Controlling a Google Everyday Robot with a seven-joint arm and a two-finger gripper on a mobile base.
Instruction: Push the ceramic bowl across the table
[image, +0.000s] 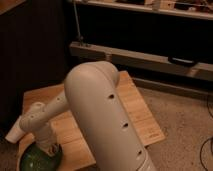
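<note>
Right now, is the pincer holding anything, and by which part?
Cannot tell: the pincer is down at the ceramic bowl, by the table's near corner.

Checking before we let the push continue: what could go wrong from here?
1. The ceramic bowl sits at the near-left corner of the table; a sideways slip could send it off the edge.
2. The gripper is down at the bowl's rim, so it might tip it rather than push.
3. The arm hides much of the tabletop ahead.
</note>
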